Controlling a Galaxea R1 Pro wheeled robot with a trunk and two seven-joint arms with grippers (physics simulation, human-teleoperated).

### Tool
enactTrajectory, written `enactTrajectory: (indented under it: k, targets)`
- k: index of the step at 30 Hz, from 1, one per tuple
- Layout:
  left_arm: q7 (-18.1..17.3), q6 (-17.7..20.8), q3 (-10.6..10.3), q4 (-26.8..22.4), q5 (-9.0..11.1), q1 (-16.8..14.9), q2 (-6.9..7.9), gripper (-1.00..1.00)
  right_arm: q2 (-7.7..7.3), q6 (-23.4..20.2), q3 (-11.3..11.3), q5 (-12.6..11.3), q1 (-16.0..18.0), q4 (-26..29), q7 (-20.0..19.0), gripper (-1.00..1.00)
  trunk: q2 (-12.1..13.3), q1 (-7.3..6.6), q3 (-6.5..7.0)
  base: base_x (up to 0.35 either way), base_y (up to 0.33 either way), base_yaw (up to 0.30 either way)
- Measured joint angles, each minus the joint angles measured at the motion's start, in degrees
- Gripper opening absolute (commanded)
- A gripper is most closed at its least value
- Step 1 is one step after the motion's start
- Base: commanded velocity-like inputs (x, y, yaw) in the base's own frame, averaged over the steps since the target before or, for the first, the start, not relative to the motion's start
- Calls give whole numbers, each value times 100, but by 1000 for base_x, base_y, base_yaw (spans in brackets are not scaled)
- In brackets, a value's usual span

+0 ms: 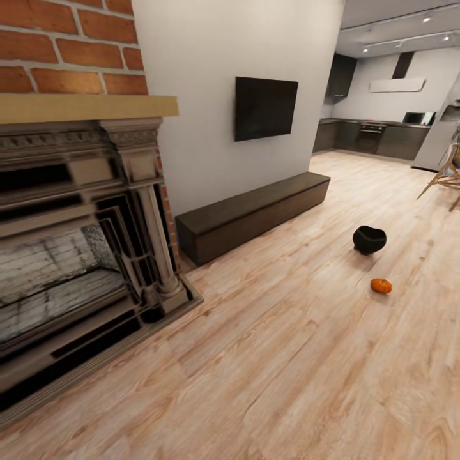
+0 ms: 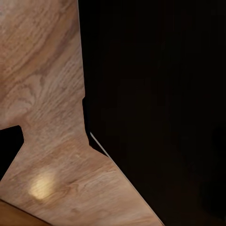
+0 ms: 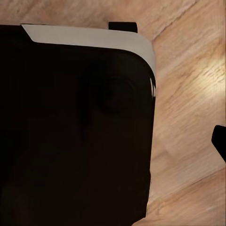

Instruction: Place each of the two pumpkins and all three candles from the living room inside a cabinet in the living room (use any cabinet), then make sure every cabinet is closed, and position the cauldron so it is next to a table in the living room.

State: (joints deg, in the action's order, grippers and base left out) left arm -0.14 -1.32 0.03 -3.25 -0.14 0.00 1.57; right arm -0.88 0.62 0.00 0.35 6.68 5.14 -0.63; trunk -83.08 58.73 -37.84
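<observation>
Between ten and eleven o'clock stands the fireplace (image 1: 76, 255), brick above its mantel. Just right of it, at about twelve, the cabinet (image 1: 252, 214) runs along the wall, fronts shut, with a TV (image 1: 265, 107) mounted above. Out on the floor (image 1: 268, 358) at one o'clock sits the cauldron (image 1: 369, 239), and near it, a little closer in, one pumpkin (image 1: 381, 285). A kitchen lies beyond at one. The wrist views give dark robot body over floor; whether either arm's fingers are released or clenched, I cannot tell.
</observation>
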Motion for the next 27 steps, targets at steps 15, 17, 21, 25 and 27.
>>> enactTrajectory:
  k: [15,17,21,25,27]
  targets:
    - [-4,0,-3,0,-1,0,1,100,0,9,8,0,0,-4,1,100,0,0,0,0,0,-284]
    - [-4,0,-3,0,-2,0,1,100,0,9,7,0,0,-3,1,100,0,0,0,0,0,-284]
    - [-4,0,-3,0,-3,0,1,100,0,9,8,0,0,-1,1,100,0,0,0,0,0,-284]
    - [-4,0,-3,0,-3,-1,1,100,0,15,8,0,0,1,8,100,0,0,0,0,0,-284]
    - [-4,0,-3,0,-2,-2,1,100,0,17,9,0,0,0,9,100,0,0,0,0,0,-284]
